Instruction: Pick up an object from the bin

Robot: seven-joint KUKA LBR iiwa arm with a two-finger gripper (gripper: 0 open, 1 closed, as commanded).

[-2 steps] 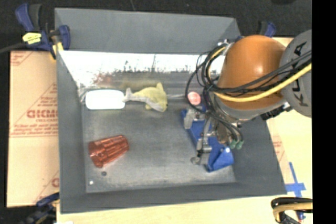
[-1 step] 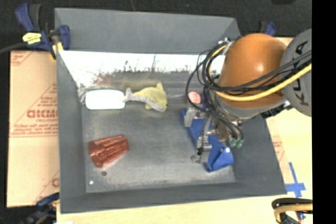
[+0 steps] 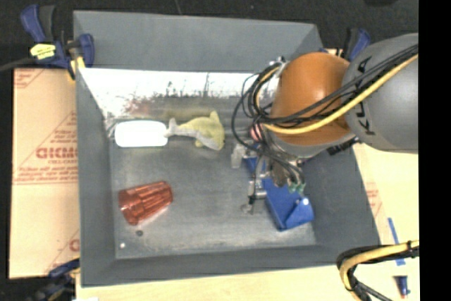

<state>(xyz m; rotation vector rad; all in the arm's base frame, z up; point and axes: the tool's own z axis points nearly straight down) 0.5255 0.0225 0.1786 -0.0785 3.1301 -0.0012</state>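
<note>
My gripper (image 3: 255, 192) hangs low over the right part of the bin floor, under the orange dome and its cables. Right beside it, on its right, lies a blue blocky plastic thing (image 3: 287, 208) with a small white spot at one corner; they look to be touching, but I cannot tell whether it is gripped. A pale yellow crumpled thing (image 3: 203, 129) lies to the upper left of the gripper, near the back wall.
A white oblong thing (image 3: 139, 134) lies at the back left, end to end with the yellow one. A red translucent ribbed cup (image 3: 145, 201) lies on its side at the front left. The arm covers the back part of the bin's right wall.
</note>
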